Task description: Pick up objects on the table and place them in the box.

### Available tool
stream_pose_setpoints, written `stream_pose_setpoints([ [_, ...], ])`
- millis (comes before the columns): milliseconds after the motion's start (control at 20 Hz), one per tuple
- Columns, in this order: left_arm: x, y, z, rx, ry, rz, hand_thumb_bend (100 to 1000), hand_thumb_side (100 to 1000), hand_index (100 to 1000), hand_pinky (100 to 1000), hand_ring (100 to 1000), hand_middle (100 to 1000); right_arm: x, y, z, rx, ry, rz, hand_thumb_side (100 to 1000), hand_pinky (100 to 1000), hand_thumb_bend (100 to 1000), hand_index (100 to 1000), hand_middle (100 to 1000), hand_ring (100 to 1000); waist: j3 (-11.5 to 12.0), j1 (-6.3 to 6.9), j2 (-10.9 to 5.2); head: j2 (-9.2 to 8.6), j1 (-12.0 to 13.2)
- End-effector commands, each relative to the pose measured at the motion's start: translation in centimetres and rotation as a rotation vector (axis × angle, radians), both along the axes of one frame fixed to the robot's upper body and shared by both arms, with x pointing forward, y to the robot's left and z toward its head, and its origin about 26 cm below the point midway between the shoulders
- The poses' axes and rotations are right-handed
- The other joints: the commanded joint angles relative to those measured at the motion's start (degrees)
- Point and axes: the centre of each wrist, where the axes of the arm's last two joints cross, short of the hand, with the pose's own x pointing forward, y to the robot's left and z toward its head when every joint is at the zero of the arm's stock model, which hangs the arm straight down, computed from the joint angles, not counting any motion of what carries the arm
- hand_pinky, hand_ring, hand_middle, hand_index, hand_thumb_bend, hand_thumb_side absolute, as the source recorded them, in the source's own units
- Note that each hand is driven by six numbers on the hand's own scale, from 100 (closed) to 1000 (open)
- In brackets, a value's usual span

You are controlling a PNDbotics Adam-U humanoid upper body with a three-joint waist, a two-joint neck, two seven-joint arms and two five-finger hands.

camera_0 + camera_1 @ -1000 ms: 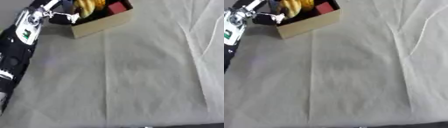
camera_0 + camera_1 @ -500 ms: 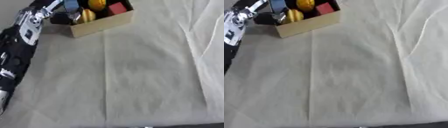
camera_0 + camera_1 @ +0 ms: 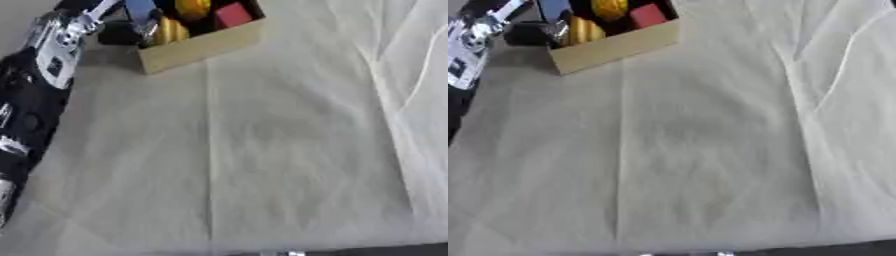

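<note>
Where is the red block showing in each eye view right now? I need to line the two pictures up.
Left eye view: red block at top centre, in the cardboard box's right end.
Right eye view: top, left of centre, same spot in the box.
Shared landmark: the box's near wall.

The scene is lit evenly and brightly, with light diffused from above. A soft shadow is cast on the cloth (image 3: 262, 150) left of the box (image 3: 201, 47), under the left hand (image 3: 122, 31). Everything is rendered soft and slightly blurred. The cloth folds at right are nearly washed out.
</note>
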Motion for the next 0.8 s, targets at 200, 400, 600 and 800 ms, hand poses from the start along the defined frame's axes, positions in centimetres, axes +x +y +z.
stream_pose_setpoints([
  [200,-0.6,2.6,3.9,-0.105,-0.061,0.024,100,435,900,873,867,752,-0.7,-0.7,0.0,-0.015,0.003,-0.042,623,985,100,884,759,727,2.1,0.80,-3.71,0.60,-1.9],
  [400,-1.0,7.8,4.7,-0.111,-0.029,0.106,100,357,889,869,865,744,-1.3,-1.4,-0.9,-0.012,0.030,-0.088,623,985,100,884,760,728,4.4,1.15,-5.41,0.60,-3.2],
  [600,-1.9,13.1,4.4,-0.071,0.009,0.204,100,304,899,872,875,760,-1.6,-1.9,-1.3,-0.006,0.042,-0.122,624,985,100,885,760,728,6.2,1.33,-6.53,0.60,-4.4],
  [800,-2.6,16.7,3.1,-0.032,0.069,0.275,100,303,904,877,885,769,-1.8,-2.2,-1.6,-0.003,0.050,-0.139,623,982,100,884,760,729,7.3,1.26,-7.46,0.60,-5.4],
])
